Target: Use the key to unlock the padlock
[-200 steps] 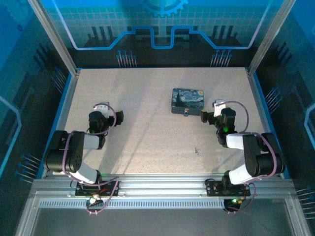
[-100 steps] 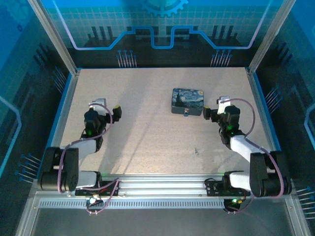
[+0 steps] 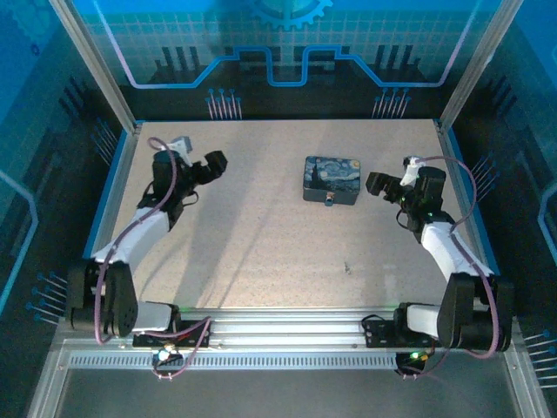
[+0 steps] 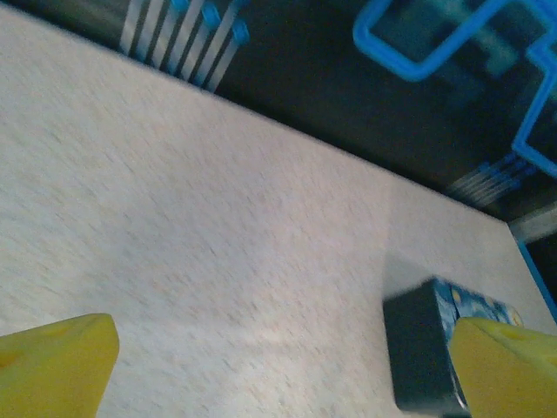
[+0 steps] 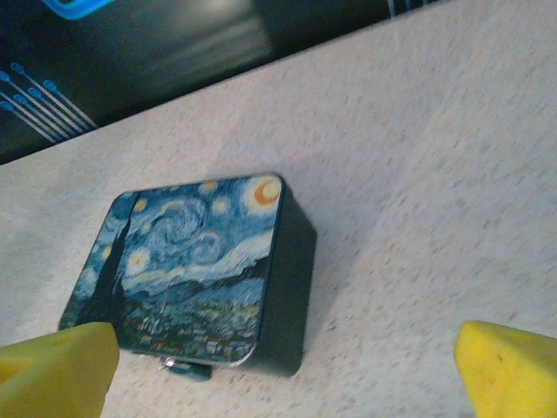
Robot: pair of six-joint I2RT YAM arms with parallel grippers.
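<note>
Overhead, the padlock [image 3: 329, 201] at the tin's [image 3: 332, 177] near edge is a speck to me, and I can't make out its shackle. The key [image 3: 347, 267], further out on the tin's near side, is just a dark fleck. Left wrist cam is smeary, and the tin runs off the bottom behind a yellow finger [image 4: 509, 366]. Right wrist cam: the padlock's mostly hidden by the tin.
</note>
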